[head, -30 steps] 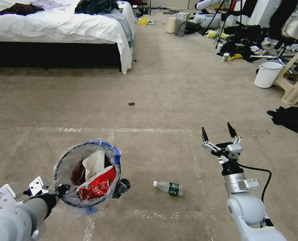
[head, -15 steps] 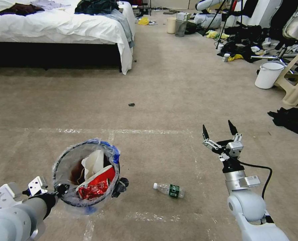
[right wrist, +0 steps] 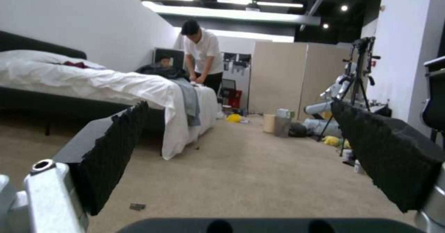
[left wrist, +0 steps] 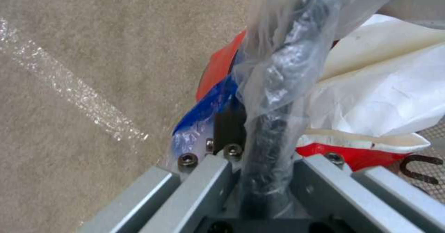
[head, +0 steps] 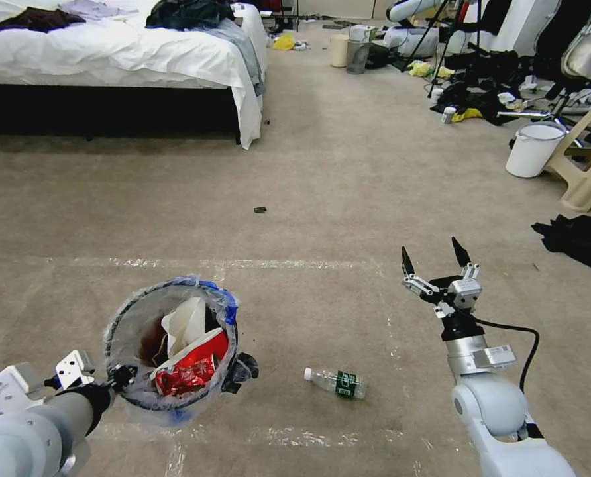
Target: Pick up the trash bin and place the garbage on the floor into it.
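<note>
Small round dark mesh trash bin (head: pixel 171 344) with crinkly clear liner, held by the rim in left gripper (head: pixel 120 377), near left; right gripper (head: pixel 433 257) spread wide, empty, beyond green-labelled clear bottle (head: pixel 335 382) on taupe carpet (head: pixel 348 199). Risk: smooth round bottle rolling from closing pads

Bare taupe carpet floor (head: pixel 348 199) lies open around the green-labelled clear plastic bottle (head: pixel 335 382); the bag-lined dark round trash bin (head: pixel 169 344) is held near its left.

the whole head view has shifted slightly; the robot rolled forward.
</note>
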Robot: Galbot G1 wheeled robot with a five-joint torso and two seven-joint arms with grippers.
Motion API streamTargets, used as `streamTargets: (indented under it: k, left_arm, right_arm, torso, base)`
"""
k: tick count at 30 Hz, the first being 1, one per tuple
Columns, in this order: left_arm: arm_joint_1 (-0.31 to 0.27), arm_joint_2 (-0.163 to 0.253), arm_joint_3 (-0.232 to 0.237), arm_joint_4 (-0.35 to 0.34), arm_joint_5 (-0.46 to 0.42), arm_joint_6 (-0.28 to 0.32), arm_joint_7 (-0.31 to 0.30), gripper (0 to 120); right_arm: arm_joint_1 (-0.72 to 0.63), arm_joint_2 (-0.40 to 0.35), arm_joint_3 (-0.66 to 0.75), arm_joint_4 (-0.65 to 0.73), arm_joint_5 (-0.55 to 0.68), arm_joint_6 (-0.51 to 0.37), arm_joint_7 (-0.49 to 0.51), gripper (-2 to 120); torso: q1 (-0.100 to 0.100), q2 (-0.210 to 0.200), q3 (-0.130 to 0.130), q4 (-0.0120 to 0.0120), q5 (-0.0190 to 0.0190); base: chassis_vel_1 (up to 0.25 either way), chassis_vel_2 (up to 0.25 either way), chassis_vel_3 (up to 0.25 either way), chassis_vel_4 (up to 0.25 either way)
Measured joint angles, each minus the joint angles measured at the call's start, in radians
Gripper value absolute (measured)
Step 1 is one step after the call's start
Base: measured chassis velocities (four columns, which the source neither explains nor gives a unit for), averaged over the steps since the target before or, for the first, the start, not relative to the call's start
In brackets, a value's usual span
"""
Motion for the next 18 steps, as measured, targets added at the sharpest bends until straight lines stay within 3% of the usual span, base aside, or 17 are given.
streamTargets:
  k: [12,18]
  left_arm:
    - [0.009,-0.002,-0.007,-0.005,0.001,-0.001,0.000,0]
    - [0.024,-0.008,-0.012,-0.009,0.011,-0.001,0.007,0]
  right_arm:
    - [0.016,-0.015,-0.025,-0.018,-0.004,0.003,-0.001,100]
    - [0.052,-0.215,-0.058,-0.037,-0.005,0.006,-0.011,100]
  torso:
    - [0.000,0.000,0.000,0.0001,0.0002]
    - [0.000,0.000,0.000,-0.0001,0.0000]
  base:
    - [-0.066,0.072,0.081,-0.071]
    - [-0.019,0.016,0.022,-0.020]
